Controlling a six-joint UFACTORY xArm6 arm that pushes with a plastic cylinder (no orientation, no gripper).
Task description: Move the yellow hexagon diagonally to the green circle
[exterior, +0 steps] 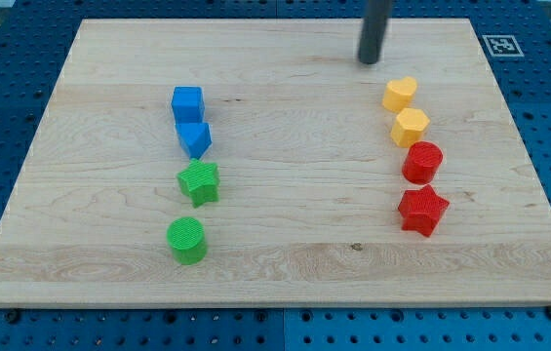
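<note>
The yellow hexagon sits at the view's right, just below a yellow heart-like block. The green circle sits at the lower left of the board. My tip is at the view's top, up and to the left of the yellow heart-like block, apart from it and farther from the hexagon. It touches no block.
A red circle and a red star stand below the hexagon. A blue cube, a blue pointed block and a green star form a column above the green circle. The wooden board lies on a blue pegboard.
</note>
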